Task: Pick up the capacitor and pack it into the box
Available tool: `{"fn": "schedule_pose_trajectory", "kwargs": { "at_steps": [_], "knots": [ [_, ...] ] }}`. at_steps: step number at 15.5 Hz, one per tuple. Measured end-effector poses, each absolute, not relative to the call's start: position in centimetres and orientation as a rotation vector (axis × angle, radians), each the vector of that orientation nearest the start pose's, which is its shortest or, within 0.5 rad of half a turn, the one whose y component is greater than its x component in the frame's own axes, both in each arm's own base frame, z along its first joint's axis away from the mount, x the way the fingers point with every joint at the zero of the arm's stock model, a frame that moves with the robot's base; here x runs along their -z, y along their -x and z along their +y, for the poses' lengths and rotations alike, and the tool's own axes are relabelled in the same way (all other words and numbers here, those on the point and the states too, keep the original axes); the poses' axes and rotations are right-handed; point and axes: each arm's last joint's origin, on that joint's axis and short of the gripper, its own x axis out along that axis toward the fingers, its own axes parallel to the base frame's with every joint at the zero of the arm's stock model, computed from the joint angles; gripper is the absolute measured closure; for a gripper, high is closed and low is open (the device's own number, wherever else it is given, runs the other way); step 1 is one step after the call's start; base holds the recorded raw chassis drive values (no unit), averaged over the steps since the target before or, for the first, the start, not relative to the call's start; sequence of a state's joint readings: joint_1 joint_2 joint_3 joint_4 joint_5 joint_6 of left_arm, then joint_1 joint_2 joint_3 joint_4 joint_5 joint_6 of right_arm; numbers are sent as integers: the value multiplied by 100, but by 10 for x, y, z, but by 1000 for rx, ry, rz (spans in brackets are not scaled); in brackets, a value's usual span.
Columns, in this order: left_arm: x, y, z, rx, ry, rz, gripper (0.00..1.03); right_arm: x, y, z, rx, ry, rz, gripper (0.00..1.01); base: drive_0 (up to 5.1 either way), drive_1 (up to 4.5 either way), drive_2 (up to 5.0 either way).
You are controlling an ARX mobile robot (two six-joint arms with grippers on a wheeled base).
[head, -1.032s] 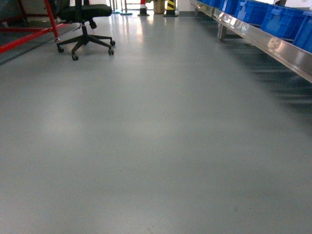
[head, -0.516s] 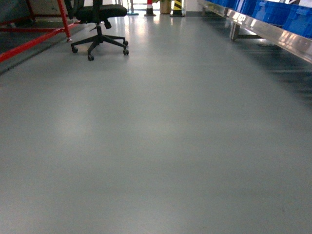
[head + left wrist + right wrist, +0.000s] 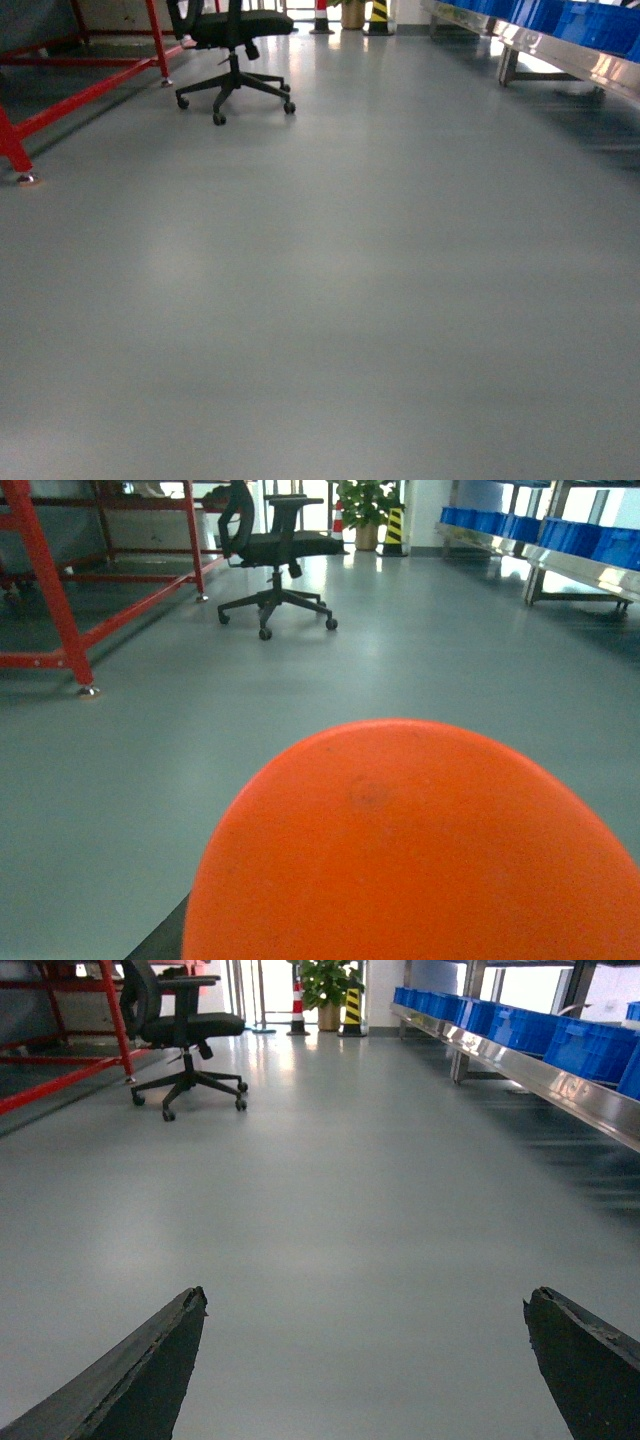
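A smooth, round orange capacitor [image 3: 415,850] fills the lower part of the left wrist view, well above the grey floor. My left gripper [image 3: 410,945] is shut on it; only a dark sliver of one finger [image 3: 165,938] shows at its lower left edge. In the right wrist view my right gripper [image 3: 365,1305] is open, its two dark fingertips wide apart over bare floor with nothing between them. The box is out of view. The head view shows neither gripper.
A black office chair [image 3: 232,60] stands at the far left beside a red metal frame [image 3: 70,100]. Blue bins [image 3: 540,1030] sit on a long steel rack [image 3: 560,1080] along the right. A striped bollard [image 3: 351,1005] and a potted plant [image 3: 325,985] stand far ahead.
In the head view the chair and the red frame have shifted right, and the rack with blue bins has slid toward the right edge.
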State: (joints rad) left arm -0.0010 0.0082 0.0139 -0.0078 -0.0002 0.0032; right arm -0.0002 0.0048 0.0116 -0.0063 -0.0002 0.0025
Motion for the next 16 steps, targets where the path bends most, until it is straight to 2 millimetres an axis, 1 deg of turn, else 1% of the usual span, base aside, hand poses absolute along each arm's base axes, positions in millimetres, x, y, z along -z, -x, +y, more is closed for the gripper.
{"fn": "schedule_pose_trajectory", "kwargs": {
  "at_steps": [16],
  "knots": [
    [-167,-97,0,1,-3,0,60,-167,-97,0,0,-2,-3,3,-496,250,250]
  ]
}}
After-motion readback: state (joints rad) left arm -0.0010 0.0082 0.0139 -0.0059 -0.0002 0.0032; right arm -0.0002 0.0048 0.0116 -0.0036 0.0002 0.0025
